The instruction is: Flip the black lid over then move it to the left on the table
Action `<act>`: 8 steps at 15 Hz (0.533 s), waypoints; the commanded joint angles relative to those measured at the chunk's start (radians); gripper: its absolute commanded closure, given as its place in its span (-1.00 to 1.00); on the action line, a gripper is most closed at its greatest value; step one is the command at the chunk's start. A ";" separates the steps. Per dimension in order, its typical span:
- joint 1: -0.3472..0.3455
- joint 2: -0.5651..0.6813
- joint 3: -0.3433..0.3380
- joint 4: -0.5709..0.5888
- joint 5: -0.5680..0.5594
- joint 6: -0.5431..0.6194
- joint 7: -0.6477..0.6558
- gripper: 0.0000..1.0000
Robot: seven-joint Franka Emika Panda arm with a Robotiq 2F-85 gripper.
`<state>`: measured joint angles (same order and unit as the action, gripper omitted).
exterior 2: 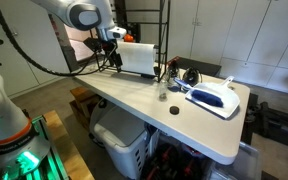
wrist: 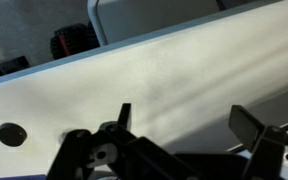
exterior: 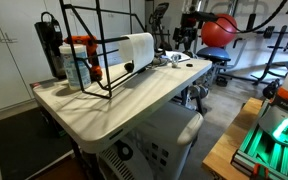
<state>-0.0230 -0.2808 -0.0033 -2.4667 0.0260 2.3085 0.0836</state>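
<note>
Gripper (wrist: 184,128) hangs over table (wrist: 164,70), fingers (wrist: 123,115) spread

Seen from the wrist, a small round black lid (wrist: 11,133) lies on the cream-white table at far left, apart from the gripper; further right, both dark fingers stand wide apart over the tabletop, clamping nothing

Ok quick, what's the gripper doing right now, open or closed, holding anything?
Gripper: open, holding nothing, over the bare table.
</note>
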 commanded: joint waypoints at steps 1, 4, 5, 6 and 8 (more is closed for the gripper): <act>-0.050 0.030 -0.103 0.059 0.012 -0.060 -0.152 -1.00; -0.112 0.085 -0.208 0.144 0.011 -0.131 -0.295 -1.00; -0.125 0.113 -0.241 0.177 0.024 -0.143 -0.350 -1.00; -0.142 0.148 -0.270 0.216 0.032 -0.160 -0.396 -1.00; -0.169 0.227 -0.320 0.297 0.055 -0.191 -0.499 -1.00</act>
<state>-0.1624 -0.1880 -0.2705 -2.3012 0.0327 2.1809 -0.2854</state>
